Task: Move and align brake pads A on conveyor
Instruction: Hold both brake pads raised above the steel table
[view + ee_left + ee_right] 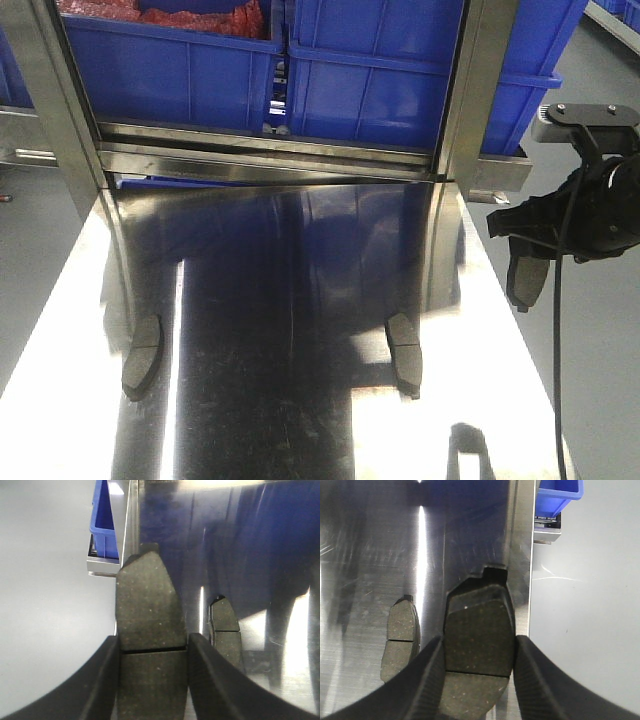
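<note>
Nearest me, the left gripper (152, 647) is pinched narrow across the long sides of the left-hand pad (147, 595), gripping it right at the cross groove. The pad's long axis points out to 12 o'clock from the jaws. The right gripper (478, 647) clamps the right-hand pad (477, 622) the same way, axis again to 12 o'clock. From the front that hand hangs at 3 o'clock, just off the right edge of the steel surface (300, 250).

Farther in, two more pads lie flat on the steel, well apart. The left loose pad (142, 352) is at 8 o'clock and the right loose pad (404, 352) at 5 o'clock, both running roughly 6 to 12. Beyond them, at 12 o'clock, stand the blue bins (170, 70).

Nothing in any view lets me pick out the conveyor for sure, so I cannot tell which way it lies from either hand, nor which arm is nearer; I judge the coming move turns on that. The left arm is missing from the front view, the held pads' near ends are cut off, and glare muddles the steel.
</note>
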